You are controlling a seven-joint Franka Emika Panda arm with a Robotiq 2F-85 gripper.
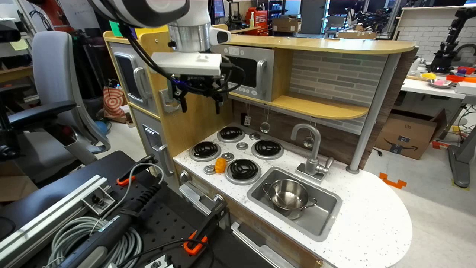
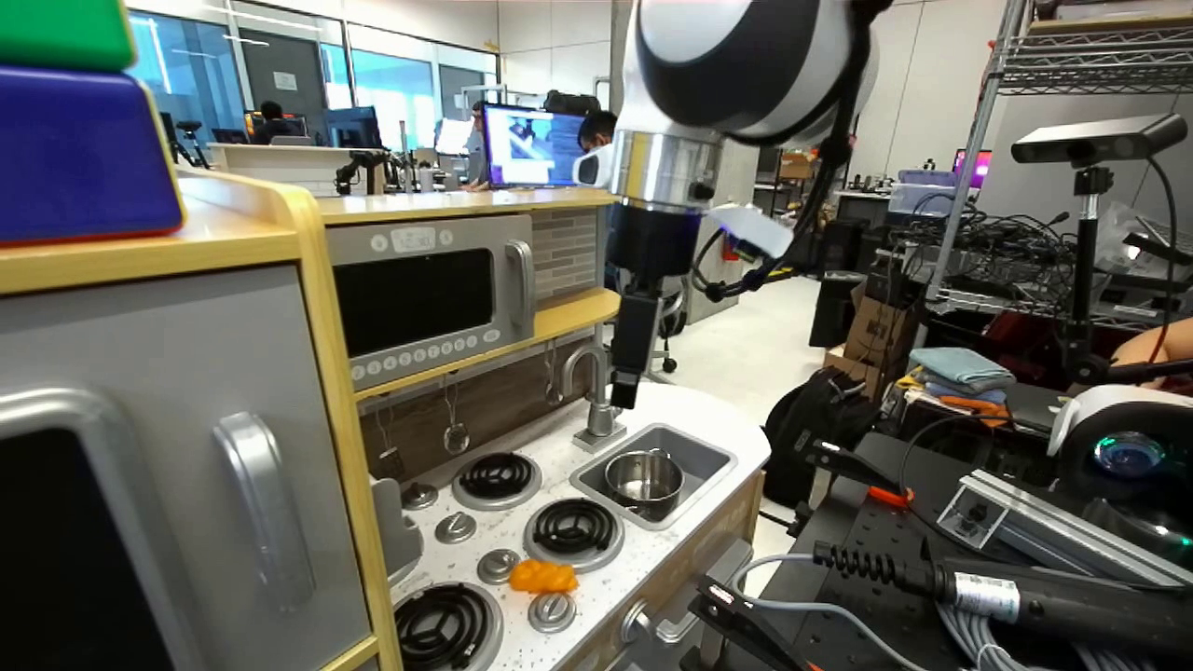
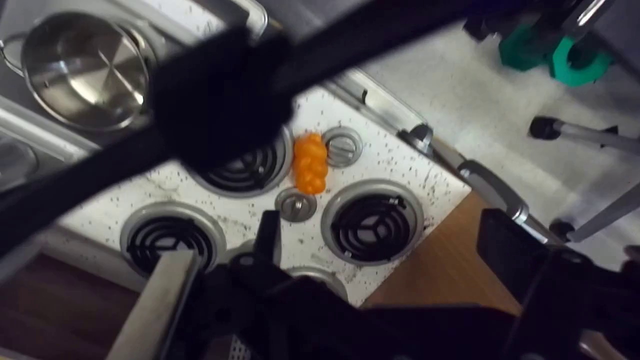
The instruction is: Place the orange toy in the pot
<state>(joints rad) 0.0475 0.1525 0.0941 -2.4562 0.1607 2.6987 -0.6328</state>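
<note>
The orange toy (image 1: 220, 165) is a small lumpy orange piece on the white stove top, between knobs and next to a burner. It also shows in an exterior view (image 2: 543, 577) and in the wrist view (image 3: 310, 164). The steel pot (image 1: 288, 194) stands upright in the sink basin; its visible inside is empty. It also shows in an exterior view (image 2: 643, 477) and at the upper left of the wrist view (image 3: 82, 75). My gripper (image 1: 200, 108) is open and empty, high above the stove; its fingers are wide apart in the wrist view (image 3: 381, 217).
The grey sink (image 1: 333, 214) and faucet (image 1: 314, 149) lie beside the burners. The microwave (image 1: 256, 72) and wooden shelf (image 1: 319, 106) overhang the back. A tall cabinet (image 1: 186, 130) borders the stove. A black table (image 1: 163, 219) with clamps and cables stands in front.
</note>
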